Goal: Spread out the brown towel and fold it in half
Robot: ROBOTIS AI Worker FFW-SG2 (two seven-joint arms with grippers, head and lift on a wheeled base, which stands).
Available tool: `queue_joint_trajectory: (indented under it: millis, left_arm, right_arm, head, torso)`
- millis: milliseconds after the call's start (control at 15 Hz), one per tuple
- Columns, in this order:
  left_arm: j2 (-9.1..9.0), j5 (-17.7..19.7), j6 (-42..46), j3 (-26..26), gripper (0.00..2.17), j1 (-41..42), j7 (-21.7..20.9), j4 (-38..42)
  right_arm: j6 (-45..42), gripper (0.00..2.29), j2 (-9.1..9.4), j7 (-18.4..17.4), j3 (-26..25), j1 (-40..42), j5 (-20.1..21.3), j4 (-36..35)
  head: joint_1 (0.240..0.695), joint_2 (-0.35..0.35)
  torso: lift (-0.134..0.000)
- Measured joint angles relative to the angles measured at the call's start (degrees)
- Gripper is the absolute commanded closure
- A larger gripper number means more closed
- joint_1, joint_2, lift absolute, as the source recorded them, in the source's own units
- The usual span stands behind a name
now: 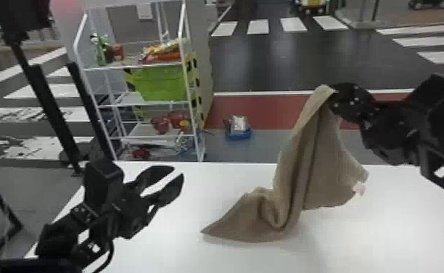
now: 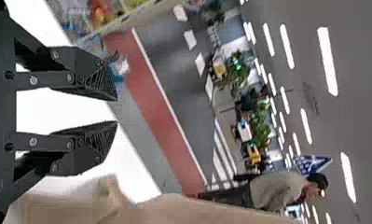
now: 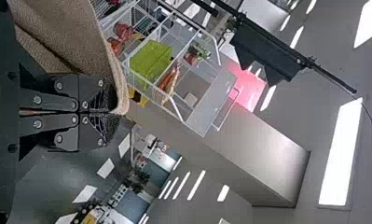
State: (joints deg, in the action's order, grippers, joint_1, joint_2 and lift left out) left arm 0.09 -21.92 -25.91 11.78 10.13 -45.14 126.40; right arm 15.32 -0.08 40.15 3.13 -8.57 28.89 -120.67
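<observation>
In the head view my right gripper (image 1: 335,92) is raised above the table's right half, shut on the upper end of the brown towel (image 1: 315,156). The towel hangs down in folds, its lower left part bunched on the white table and ending in a pointed corner. A pale tag sticks out at its right edge. The right wrist view has the towel (image 3: 67,37) pinched at its edge in my right gripper (image 3: 111,113). Left of the towel, above the table, my left gripper (image 1: 177,174) is open and apart from it; the left wrist view has this gripper (image 2: 116,111) with the towel (image 2: 174,210) alongside.
The white table (image 1: 152,250) lies under both arms. Beyond its far edge stand a white wire shelf (image 1: 141,136) with a green bin (image 1: 159,83) and a small blue container (image 1: 238,133) on the floor. Black stand poles (image 1: 54,112) rise at the left.
</observation>
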Motion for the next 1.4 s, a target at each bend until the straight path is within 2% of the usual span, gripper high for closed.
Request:
queue_joint_trajectory:
  millis: [133,267,467,600,1000,1067,1200,1400]
  left_arm:
    - [0.0,-1.62,-1.15,-3.07,0.37,2.67,-0.04,-1.85]
    - [0.0,-5.89,-1.78,-6.06,0.37,2.33,1.62,-6.39]
    - [0.0,-10.6,-1.81,-8.51,0.38,-1.58,3.47,-14.02]
    - [0.0,-11.11,-1.87,-9.04,0.4,-3.08,3.91,-16.15]
    - [0.0,-10.45,-3.46,-13.63,0.4,-3.45,4.05,-16.02]
    - [0.0,-10.35,-3.62,-14.31,0.4,-3.78,4.65,-16.02]
    - [0.0,-10.15,-3.74,-15.64,0.6,-5.22,6.96,-16.82]
    - [0.0,-9.87,-3.76,-16.51,0.6,-7.55,8.93,-19.73]
  right_arm:
    - [0.53,2.01,0.07,-0.16,0.62,-0.12,0.22,-0.09]
    - [0.95,2.01,0.08,-0.18,0.92,0.06,0.22,-0.63]
    - [1.87,2.01,0.08,-0.08,1.18,1.05,0.14,-2.26]
    - [2.32,2.01,0.08,-0.04,1.15,1.8,0.12,-3.14]
    - [3.02,2.01,0.08,-0.06,1.42,2.59,0.27,-4.22]
    - [3.07,2.01,0.08,-0.06,1.48,2.7,0.28,-4.28]
    - [3.1,2.01,0.08,-0.01,1.51,3.14,0.29,-4.6]
    - [3.1,2.01,0.08,0.01,1.35,3.6,0.28,-5.0]
  head:
    - [0.56,0.12]
    - [0.606,0.107]
    - [0.625,0.103]
    - [0.63,0.1]
    - [0.636,0.058]
    - [0.636,0.053]
    - [0.628,0.046]
    - [0.621,0.041]
  torso:
    - [-0.134]
    - [-0.134]
    - [-0.134]
    - [-0.134]
    - [-0.134]
    - [-0.134]
    - [-0.134]
    - [-0.134]
